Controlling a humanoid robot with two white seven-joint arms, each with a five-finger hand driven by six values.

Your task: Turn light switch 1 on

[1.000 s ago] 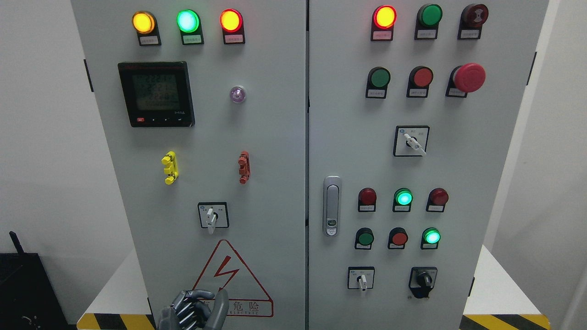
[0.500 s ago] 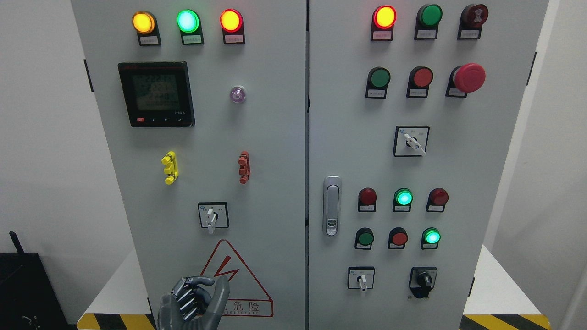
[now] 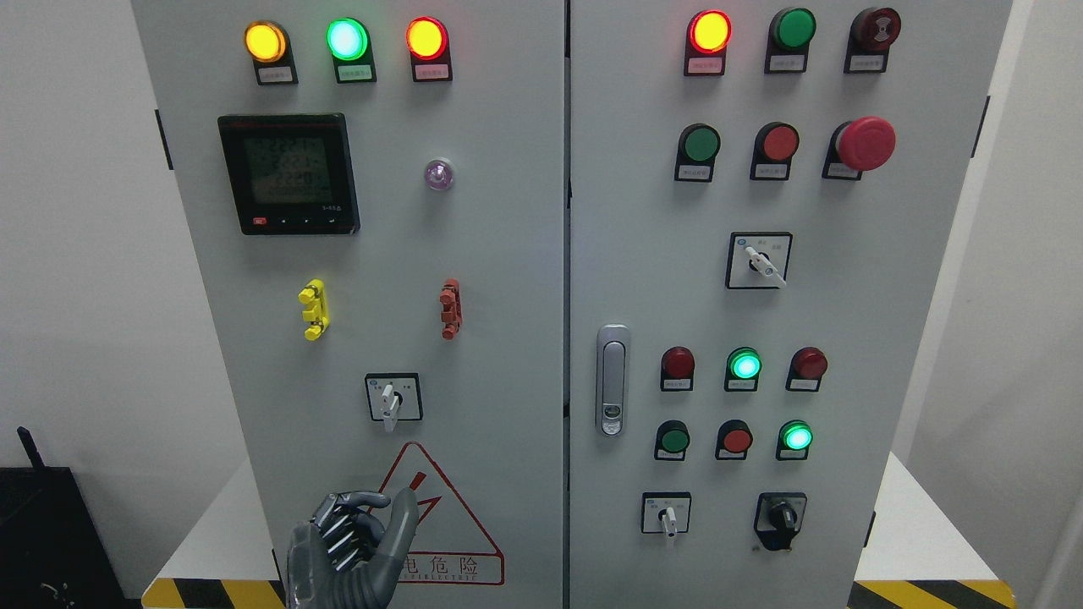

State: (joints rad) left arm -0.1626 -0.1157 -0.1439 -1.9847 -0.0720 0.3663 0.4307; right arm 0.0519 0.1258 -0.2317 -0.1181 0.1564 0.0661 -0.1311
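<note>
- White walls sit behind a big grey electrical cabinet (image 3: 508,254) with two doors, standing on a white surface (image 3: 914,524) edged in yellow-black hazard tape.
- Left door: three lit lamps up at 12 o'clock (amber, green, red), with a digital meter (image 3: 288,173) just below them.
- Lower on that door there's a small white-handled selector switch (image 3: 393,397), handle pointing to 6 o'clock. Can't tell if that's "switch 1", the labels are too small to read.
- Right under it is a red warning triangle (image 3: 440,524) with a lightning bolt.
- Left robot hand (image 3: 351,550) comes up from the bottom edge at about 7 o'clock of the frame, overlapping the triangle's lower left corner.
- Its fingers are curled in, thumb sticking up, holding nothing, and it's below the selector, not touching it.
- Right door has more lamps and a red mushroom button (image 3: 865,142) up at 1 o'clock.
</note>
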